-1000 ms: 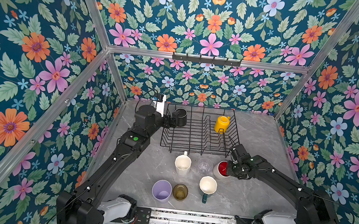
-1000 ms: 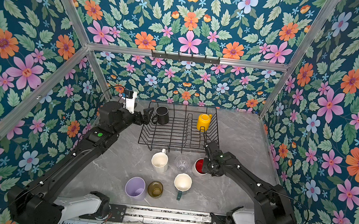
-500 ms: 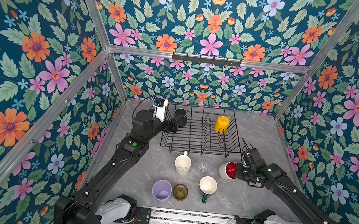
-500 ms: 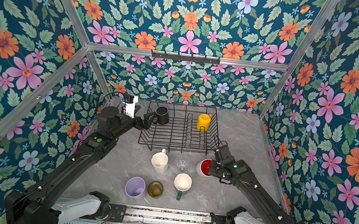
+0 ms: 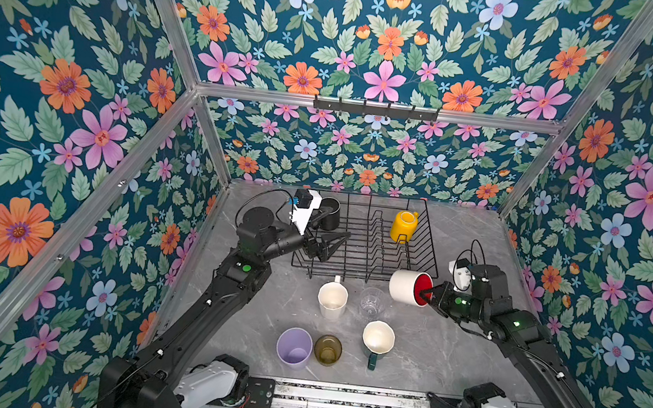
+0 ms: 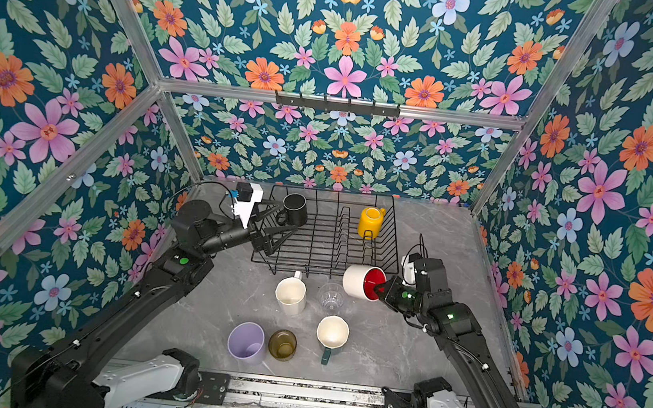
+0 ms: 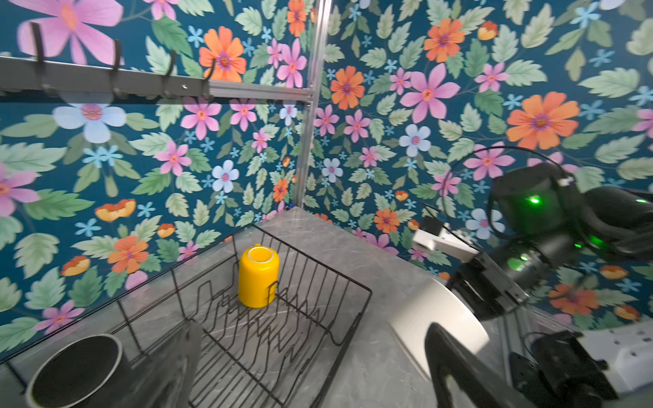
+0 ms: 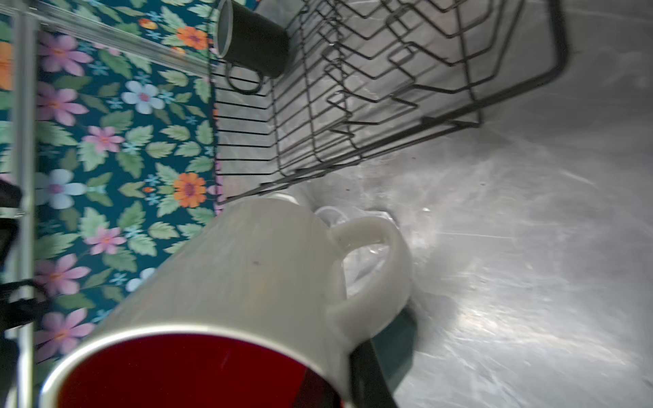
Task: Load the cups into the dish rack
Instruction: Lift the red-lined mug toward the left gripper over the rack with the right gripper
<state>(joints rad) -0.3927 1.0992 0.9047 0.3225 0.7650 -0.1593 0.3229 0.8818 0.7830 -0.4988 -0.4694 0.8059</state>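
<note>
My right hand is closed on the red-inside mug, one finger inside the red bowl and one outside on the pale wall, next to the handle as the right wrist view shows it. The mug hangs on its side clear of the counter, mouth turned back toward the arm, just in front of the near right corner of the dish rack. I take it for glazed ceramic: stiff, fairly heavy for a rim pinch, slick under the fingers, and liable to chip on wire. With its whole weight cantilevered off the rim, I'd expect it to swing if I turn the wrist fast. The wall beside the handle seems the right place to hold it.

My left hand is spread wide and holds nothing. It hovers over the rack's near left part, close to the black mug.

The rack holds two cups. The black mug stands mouth up and empty in the far left corner, and the yellow mug is at the far right; I can't tell which way up.

Five cups stand upright on the counter, all apparently empty: tall white mug, clear glass, green mug, olive-amber glass and lilac tumbler.
</note>
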